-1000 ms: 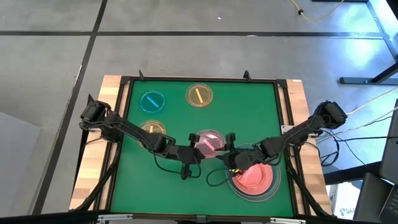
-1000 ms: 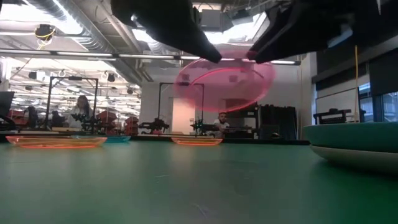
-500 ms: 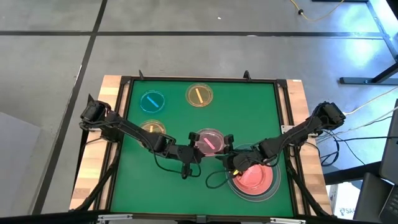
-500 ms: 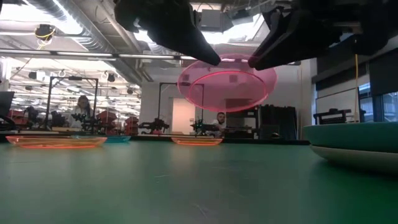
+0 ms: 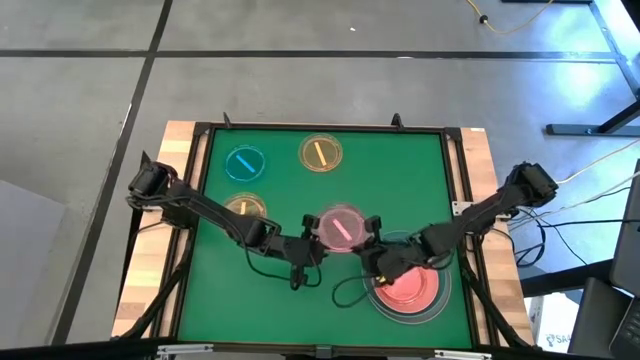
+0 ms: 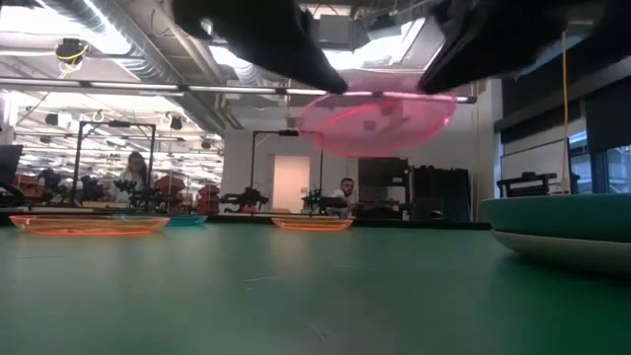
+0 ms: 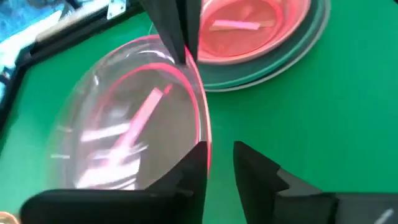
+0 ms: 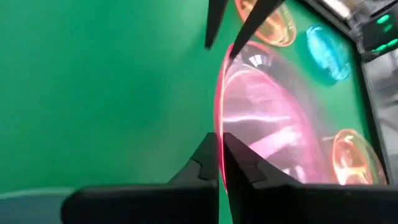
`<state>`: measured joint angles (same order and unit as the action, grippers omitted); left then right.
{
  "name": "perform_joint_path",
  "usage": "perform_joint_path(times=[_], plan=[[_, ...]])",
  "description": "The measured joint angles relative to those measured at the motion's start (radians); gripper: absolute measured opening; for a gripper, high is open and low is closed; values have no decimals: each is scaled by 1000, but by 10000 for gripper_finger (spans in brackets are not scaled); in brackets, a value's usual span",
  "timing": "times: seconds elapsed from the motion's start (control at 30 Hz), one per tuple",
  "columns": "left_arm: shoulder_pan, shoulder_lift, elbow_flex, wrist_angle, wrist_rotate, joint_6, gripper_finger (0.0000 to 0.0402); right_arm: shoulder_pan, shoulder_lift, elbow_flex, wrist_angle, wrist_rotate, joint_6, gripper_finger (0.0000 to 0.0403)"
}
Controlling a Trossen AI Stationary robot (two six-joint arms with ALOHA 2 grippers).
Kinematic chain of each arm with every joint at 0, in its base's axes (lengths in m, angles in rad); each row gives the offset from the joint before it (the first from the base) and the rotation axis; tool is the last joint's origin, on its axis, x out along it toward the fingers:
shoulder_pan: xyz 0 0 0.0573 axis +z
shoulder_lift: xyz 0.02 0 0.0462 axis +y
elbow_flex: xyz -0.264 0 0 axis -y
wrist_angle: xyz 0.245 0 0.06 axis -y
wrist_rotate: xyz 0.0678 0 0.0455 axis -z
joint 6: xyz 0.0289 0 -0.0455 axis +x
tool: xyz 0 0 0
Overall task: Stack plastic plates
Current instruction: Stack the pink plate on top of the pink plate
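Observation:
A small translucent pink plate [image 5: 340, 228] with a centre bar hangs in the air between my two grippers, nearly level in the low view [image 6: 380, 118]. My right gripper [image 5: 366, 241] is shut on its right rim. My left gripper [image 7: 219, 163] stands at the plate's left rim with a gap between its fingers; the rim runs beside one finger. To the right, a stack of large plates [image 5: 408, 287] rests on the green mat: pink on top, teal under it, grey-white at the bottom [image 6: 562, 247]. My right gripper [image 8: 220, 155] pinches the pink plate's rim [image 8: 219, 132] on its right side between both fingers, coming from the table's right. The plate is lifted clear of the mat and sits nearly level. My left gripper has the opposite rim [image 7: 207, 134] between its fingers; whether a finger touches it, I cannot tell.
A blue small plate [image 5: 245, 163] and a yellow one [image 5: 321, 153] lie near the far edge. Another yellow plate [image 5: 245, 207] lies partly under my left arm. A raised frame [image 5: 320, 127] borders the mat. People sit in the room behind the table.
The pink plate, tilted a second ago, has swung to nearly level and shifted a little toward the table's right, staying in the air between the two grippers.

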<state>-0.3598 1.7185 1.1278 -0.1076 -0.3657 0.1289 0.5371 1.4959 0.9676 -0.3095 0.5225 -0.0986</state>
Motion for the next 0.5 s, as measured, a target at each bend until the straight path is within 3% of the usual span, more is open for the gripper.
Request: perform_joint_path(times=[0.1, 0.27, 0.4, 0.5], plan=[[-26, -28, 0, -21, -34, 10, 80, 50, -23, 81, -235, -31, 119, 6], [-65, -51, 0, -40, -70, 6, 81, 129, -44, 222, -514, -173, 333, 1], [-83, -51, 0, -44, -72, 19, 81, 192, -45, 271, -600, -326, 481, 4], [-81, -51, 0, -45, -83, 20, 81, 221, -45, 265, -568, -427, 536, 4]])
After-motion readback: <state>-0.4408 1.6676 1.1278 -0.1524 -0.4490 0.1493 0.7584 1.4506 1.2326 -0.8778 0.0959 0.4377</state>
